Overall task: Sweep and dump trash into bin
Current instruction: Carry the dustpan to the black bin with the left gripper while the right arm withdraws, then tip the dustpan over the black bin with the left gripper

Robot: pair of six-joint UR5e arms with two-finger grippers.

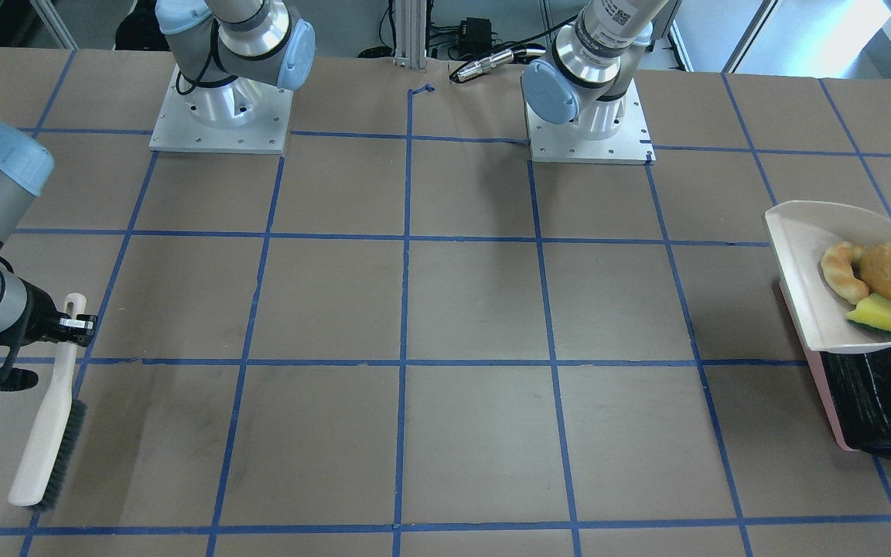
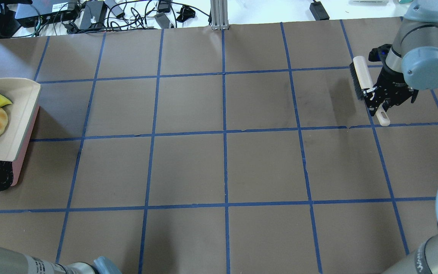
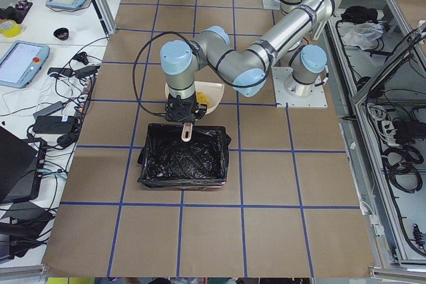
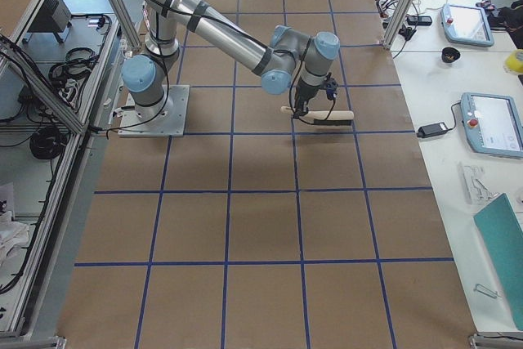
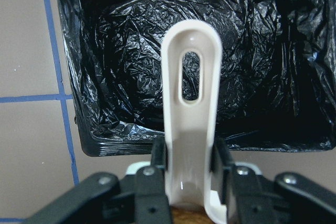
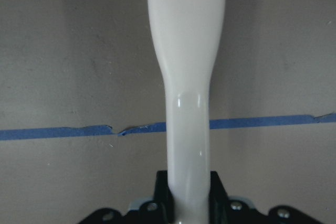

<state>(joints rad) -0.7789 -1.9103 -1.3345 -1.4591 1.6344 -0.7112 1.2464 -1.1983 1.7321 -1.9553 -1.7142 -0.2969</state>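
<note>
Front-facing view: the pan (image 1: 805, 267) is hanging over the bin (image 1: 821, 387), covering the corner nearest the robot's base. It is carrying all the trash (image 1: 875, 278) against its rounded back. The pan's straight lip is facing away from the bin, toward the table's middle. The right gripper (image 1: 70, 321) is pinching the brush (image 1: 47, 441) by its handle, well apart from the bin at the opposite end.

Overhead view: the pan is overlapping the bin's pink wall (image 2: 23, 152), with its long axis running across that wall. The brush (image 2: 363, 80) is lying far across from the bin, so only the left arm is near the bin.

Left side view: the left gripper (image 3: 185, 114) is sitting just over the bin's far rim. The pan's body is reaching beyond it, away from the bag.

Right side view: the left arm is out of view, so I cannot judge anything at the bin.

Left wrist view: the jaws are clamping the pan's handle (image 5: 190, 119). The handle is pointing out over the bag (image 5: 262, 66), which is lying open below.

Right wrist view: the jaws are closing tightly on the brush handle (image 6: 188, 103), above bare table away from the bin.

As I judge it, the dump is turning on one fact. The handle end, not the lip, is lying toward the opening. The left arm will likely need to carry the pan farther over the bag and tip it there.
</note>
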